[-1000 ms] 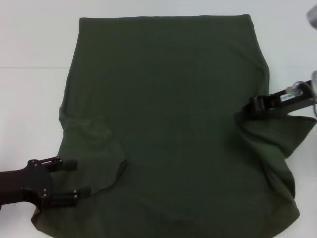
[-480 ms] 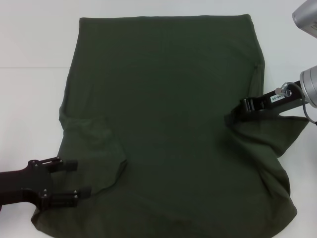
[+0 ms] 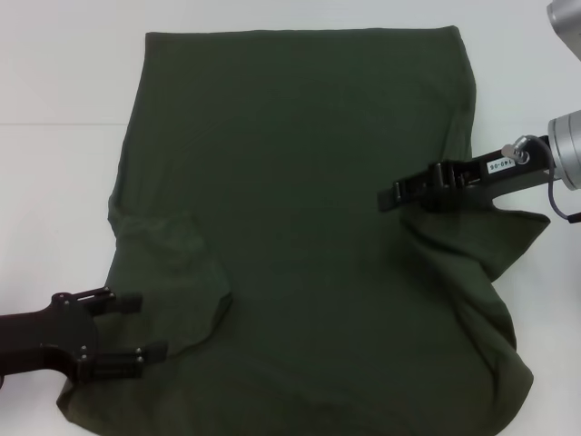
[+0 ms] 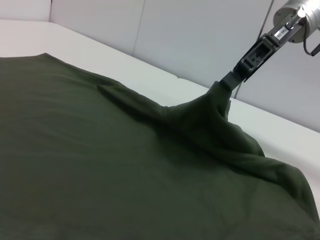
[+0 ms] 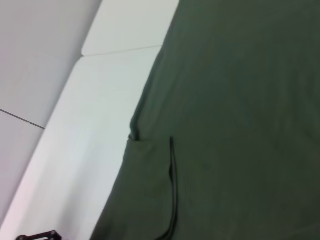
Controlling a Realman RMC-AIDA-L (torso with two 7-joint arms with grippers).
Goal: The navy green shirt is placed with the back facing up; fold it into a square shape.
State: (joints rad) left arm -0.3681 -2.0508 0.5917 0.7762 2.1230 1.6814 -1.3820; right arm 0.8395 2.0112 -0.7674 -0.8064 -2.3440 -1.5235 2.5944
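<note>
The navy green shirt lies spread on the white table, plain side up. Its left sleeve is folded inward onto the body. My right gripper is starting to open on the right sleeve's cloth, which is still lifted over the shirt's right half. The left wrist view shows the same cloth as a raised peak of fabric at the right gripper, with the shirt below. My left gripper is open at the shirt's near left corner, nothing between its fingers. In the right wrist view the shirt fills the right side.
Bare white table surrounds the shirt on the left and at the far side. A grey wall rises behind the table. The silver right arm reaches in from the right edge.
My right gripper has moved left across the shirt, dragging the right sleeve inward with it. The left arm has stayed where it was.
</note>
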